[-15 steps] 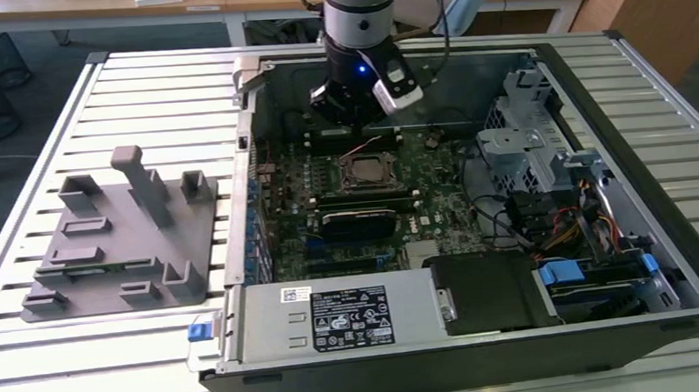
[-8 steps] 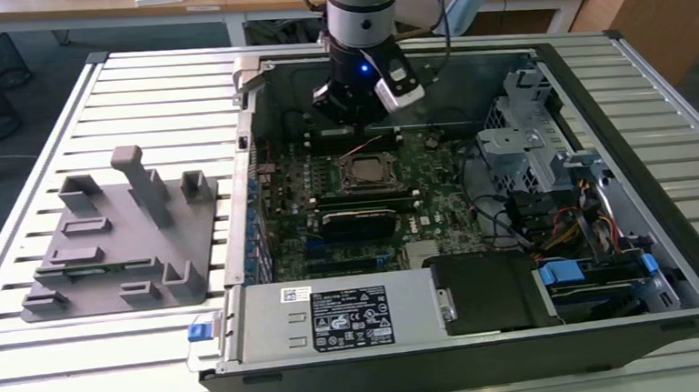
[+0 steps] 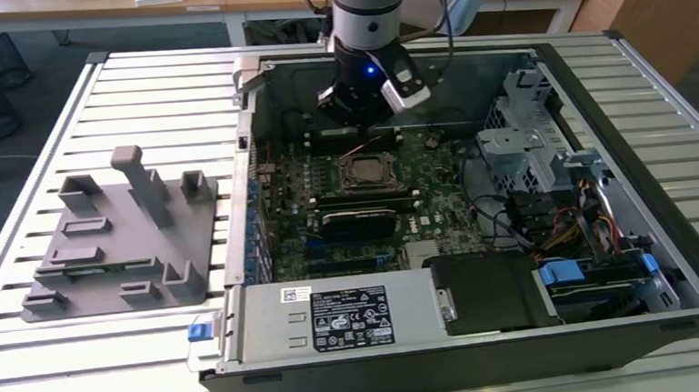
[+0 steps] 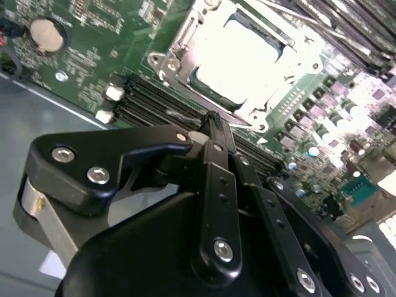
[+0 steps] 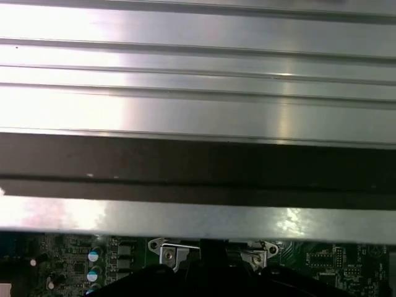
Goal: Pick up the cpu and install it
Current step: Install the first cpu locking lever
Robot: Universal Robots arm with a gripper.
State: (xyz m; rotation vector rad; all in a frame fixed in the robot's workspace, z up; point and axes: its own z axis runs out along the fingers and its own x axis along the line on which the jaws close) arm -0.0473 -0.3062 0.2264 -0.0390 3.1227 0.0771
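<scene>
End effector above socket, cpu seated.
End effector (image 4: 213, 120) fingers closed together, empty, just beside socket frame (image 4: 179, 43); cpu (image 4: 247, 52) lies in it.

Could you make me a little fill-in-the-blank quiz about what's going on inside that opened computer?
1. The cpu lies inside the metal-framed ____ on the green motherboard.
2. The tool hangs above the open computer ____.
3. The grey fixture tray stands on the slatted table, on the exterior view's ____ of the computer.
4. The round coin battery sits on the ____.

Missing words: socket; case; left; motherboard
</scene>
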